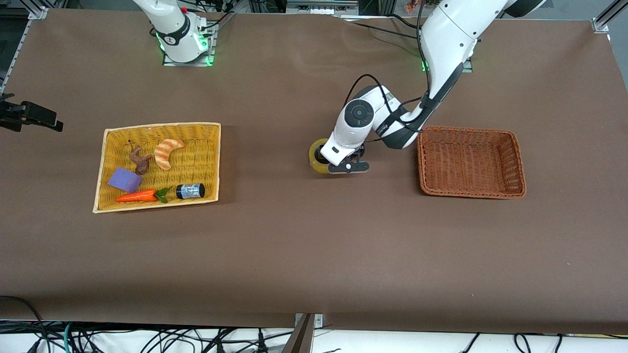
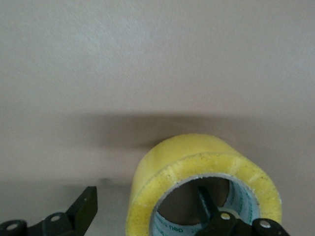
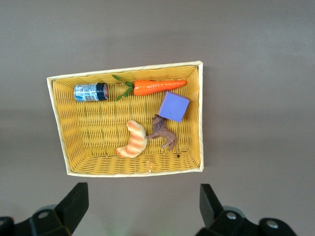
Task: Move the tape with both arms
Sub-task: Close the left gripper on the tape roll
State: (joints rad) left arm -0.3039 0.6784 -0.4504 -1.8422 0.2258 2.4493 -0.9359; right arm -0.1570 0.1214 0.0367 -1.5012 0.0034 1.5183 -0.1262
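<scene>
While the tape (image 1: 316,157) lies flat on the bare brown table (image 1: 314,245) between the two baskets, the left gripper (image 1: 347,165) is down on it. In the left wrist view one finger (image 2: 209,206) reaches inside the core and the other (image 2: 83,209) stands clear outside the roll, so the jaws are spread around one wall of the tape (image 2: 197,167) without pinching it. Open tabletop lies all round the roll; the brown basket (image 1: 471,162) is near, toward the left arm's end, and the yellow basket (image 1: 159,166) is well apart, toward the right arm's end.

One tape, two baskets and two arms are on show. The yellow basket holds five things: a croissant (image 1: 168,152), a brown figure (image 1: 140,159), a purple block (image 1: 125,179), a carrot (image 1: 140,196) and a black-capped jar (image 1: 190,190).

Only the left wrist view shows the finger inside the core. The right wrist view and the front view show the right gripper (image 3: 142,211), its fingers spread wide, hanging over the table beside the yellow basket (image 3: 59,123); the front view also shows the base of that waiting arm (image 1: 179,29).
</scene>
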